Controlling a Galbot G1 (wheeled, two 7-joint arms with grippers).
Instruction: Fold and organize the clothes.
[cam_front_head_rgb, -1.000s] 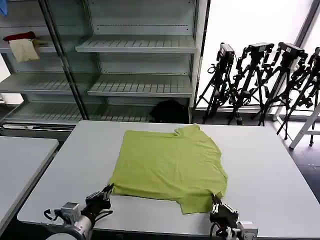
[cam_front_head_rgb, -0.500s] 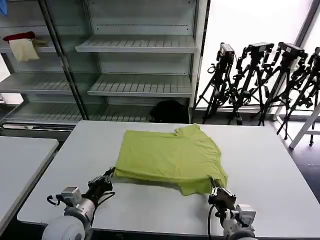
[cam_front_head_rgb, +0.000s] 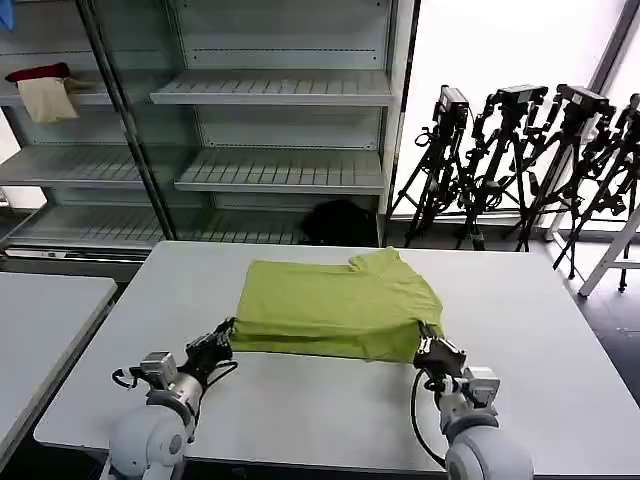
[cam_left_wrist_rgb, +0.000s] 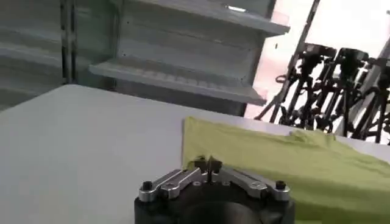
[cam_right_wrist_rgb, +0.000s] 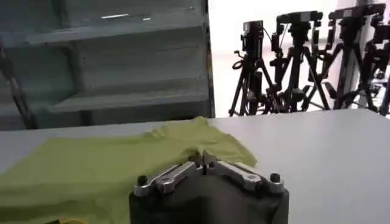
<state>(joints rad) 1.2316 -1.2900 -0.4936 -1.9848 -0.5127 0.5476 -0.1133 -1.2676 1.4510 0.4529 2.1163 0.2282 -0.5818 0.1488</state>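
The lime-green T-shirt (cam_front_head_rgb: 335, 305) lies on the grey table (cam_front_head_rgb: 330, 410), its near edge lifted and doubled back over the rest, the round neck toward the right side. My left gripper (cam_front_head_rgb: 226, 335) is shut on the shirt's near left corner; in the left wrist view the left gripper (cam_left_wrist_rgb: 206, 163) pinches the green T-shirt (cam_left_wrist_rgb: 286, 164). My right gripper (cam_front_head_rgb: 424, 343) is shut on the near right corner; in the right wrist view the right gripper (cam_right_wrist_rgb: 202, 159) pinches the T-shirt (cam_right_wrist_rgb: 97, 167).
Metal shelving (cam_front_head_rgb: 270, 130) stands behind the table, with a red cloth (cam_front_head_rgb: 38, 73) and a cream cloth (cam_front_head_rgb: 47, 100) on an upper left shelf. Black tripods (cam_front_head_rgb: 520, 160) cluster at the back right. A second table (cam_front_head_rgb: 40, 320) sits at left.
Both grippers have moved away from me across the table, carrying the shirt's near edge up and over toward the far edge, so the shirt now looks about half as deep.
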